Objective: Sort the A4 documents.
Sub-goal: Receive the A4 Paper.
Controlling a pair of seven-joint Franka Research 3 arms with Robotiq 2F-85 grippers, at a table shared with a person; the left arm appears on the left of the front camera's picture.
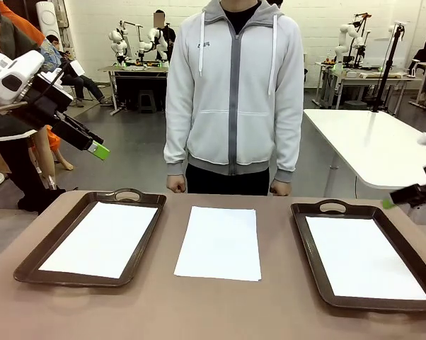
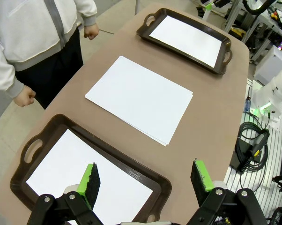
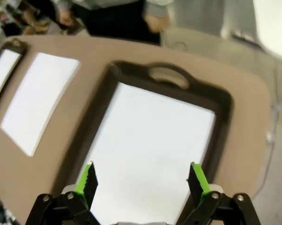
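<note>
Front: A4 documents [image 1: 219, 243] lie mid-table [image 1: 220, 312], more white sheets in the left tray [image 1: 64, 279] and right tray [image 1: 383, 304]; left gripper [image 1: 96, 149] raised over the table's left edge | Left wrist: left gripper's fingers apart above the left tray's rim | Right wrist: right gripper [image 3: 143, 180] spread wide over the right tray's sheet.

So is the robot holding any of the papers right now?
No, nothing is held. The left gripper and right gripper both have open, empty jaws, up off the A4 documents.

Blank A4 stack [image 1: 219, 243] flat between trays [image 1: 71, 278]; single sheet [image 1: 103, 239] inside each.
</note>
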